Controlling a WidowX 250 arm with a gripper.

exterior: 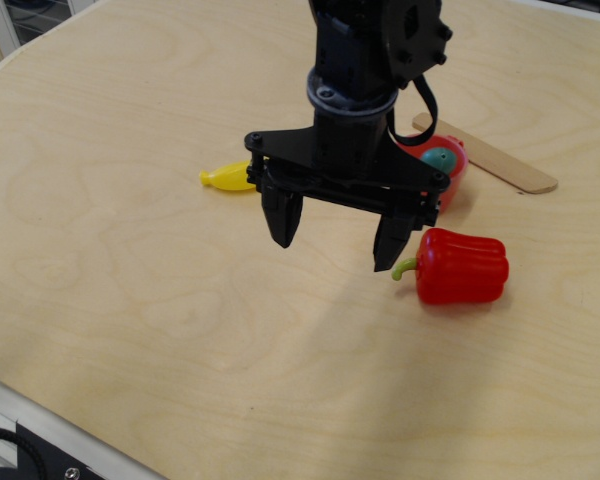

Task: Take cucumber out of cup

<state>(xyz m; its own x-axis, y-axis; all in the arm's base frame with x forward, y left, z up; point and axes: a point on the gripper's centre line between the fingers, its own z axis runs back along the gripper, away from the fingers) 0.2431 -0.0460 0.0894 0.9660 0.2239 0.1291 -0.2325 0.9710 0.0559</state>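
Observation:
The red cup (457, 172) stands on the wooden table behind my gripper, mostly hidden by it. The teal cucumber (440, 158) sits in the cup's mouth, its rounded top showing. My black gripper (336, 244) hangs open and empty above the table, in front of and to the left of the cup. Its two fingers point down with a wide gap between them.
A red bell pepper (463, 266) lies just right of my right finger. A yellow banana (228, 178) lies behind my left finger, partly hidden. A flat wooden stick (495, 155) lies behind the cup. The table's front edge (50, 420) runs along the lower left.

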